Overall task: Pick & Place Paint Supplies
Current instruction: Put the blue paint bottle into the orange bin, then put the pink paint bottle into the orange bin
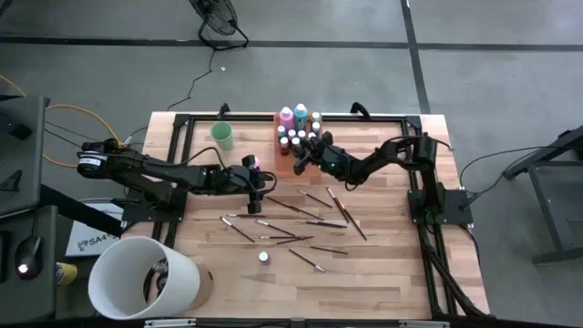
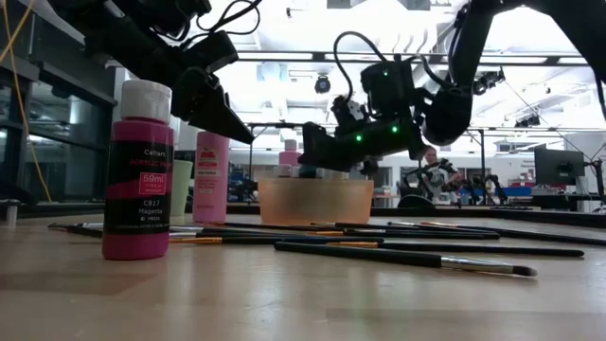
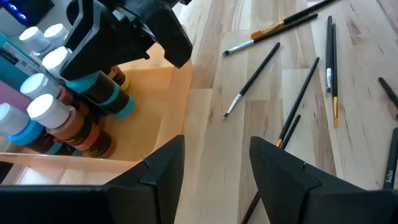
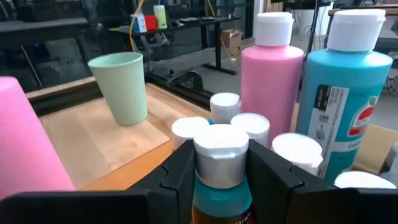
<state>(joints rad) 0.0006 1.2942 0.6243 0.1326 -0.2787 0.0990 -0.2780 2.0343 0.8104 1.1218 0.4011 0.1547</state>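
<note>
My right gripper (image 4: 221, 180) hangs over the translucent orange tray (image 1: 285, 164) and is shut on a tiny dark bottle with a pale cap (image 4: 221, 149). Pink (image 4: 273, 81) and teal (image 4: 342, 106) bottles and more tiny bottles (image 3: 43, 112) stand in the tray. My left gripper (image 3: 214, 168) is open above the table, just near of the tray. It is beside a magenta bottle (image 2: 137, 170) that stands upright on its base. Several thin dark-handled brushes (image 1: 291, 214) lie flat on the wood. My right gripper pinches the tiny bottle between its two fingers, on the pale cap (image 4: 221, 163), above the teal-banded body (image 3: 109, 93). The fingers come from the side, nearly level. The bottle is upright among the others; I cannot tell whether it is lifted off the tray floor.
A mint-green cup (image 1: 222, 136) stands left of the tray near the table's far edge. A big white bucket (image 1: 141, 278) sits at the near left corner. One small pale-capped bottle (image 1: 263, 257) stands alone among the brushes. Bare wood lies along the near edge.
</note>
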